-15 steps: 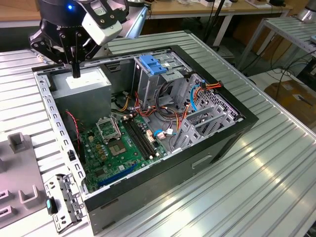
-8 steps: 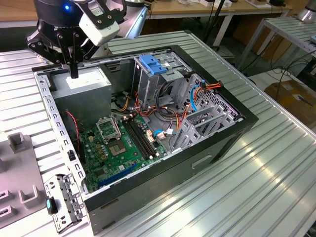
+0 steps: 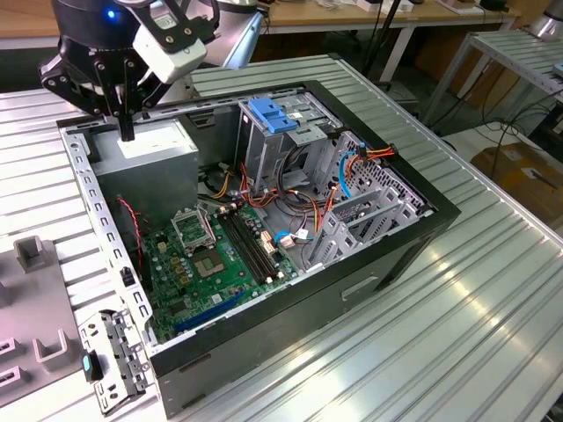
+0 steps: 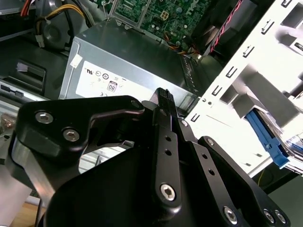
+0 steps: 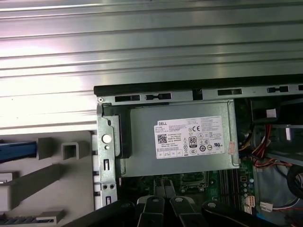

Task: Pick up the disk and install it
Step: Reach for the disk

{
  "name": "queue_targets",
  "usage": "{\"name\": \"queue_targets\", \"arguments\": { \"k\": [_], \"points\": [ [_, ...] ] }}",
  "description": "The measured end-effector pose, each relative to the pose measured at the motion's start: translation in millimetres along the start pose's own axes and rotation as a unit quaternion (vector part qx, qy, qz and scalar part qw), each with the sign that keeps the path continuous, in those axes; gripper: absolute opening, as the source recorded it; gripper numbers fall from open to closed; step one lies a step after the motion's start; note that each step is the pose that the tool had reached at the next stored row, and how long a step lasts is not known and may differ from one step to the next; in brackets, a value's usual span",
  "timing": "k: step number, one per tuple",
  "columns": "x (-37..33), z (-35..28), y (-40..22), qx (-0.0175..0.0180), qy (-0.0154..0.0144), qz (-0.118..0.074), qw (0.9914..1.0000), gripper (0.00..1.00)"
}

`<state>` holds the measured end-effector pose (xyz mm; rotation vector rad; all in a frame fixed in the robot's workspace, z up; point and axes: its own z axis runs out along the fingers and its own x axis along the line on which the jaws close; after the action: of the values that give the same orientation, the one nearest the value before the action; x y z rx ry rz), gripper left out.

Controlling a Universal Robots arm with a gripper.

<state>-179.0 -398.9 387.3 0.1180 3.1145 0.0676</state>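
Now fingers together, empty, hovering just above power supply.

The claw hangs above the power supply inside the case.

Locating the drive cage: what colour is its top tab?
Blue tab, clearest in the exterior view.

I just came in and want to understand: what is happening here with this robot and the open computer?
A robot arm's end effector hangs above the grey power supply box in a corner of the open computer case. It is closed and holds nothing. The blue-topped drive cage in the case stands apart from it.
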Motion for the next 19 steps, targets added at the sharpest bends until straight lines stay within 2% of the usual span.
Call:
{"name": "queue_targets", "arguments": {
  "k": [19],
  "points": [
    [16.1, 0.3, -0.6, 0.0000, 0.0000, 0.000, 1.00000, 0.11]
  ]
}}
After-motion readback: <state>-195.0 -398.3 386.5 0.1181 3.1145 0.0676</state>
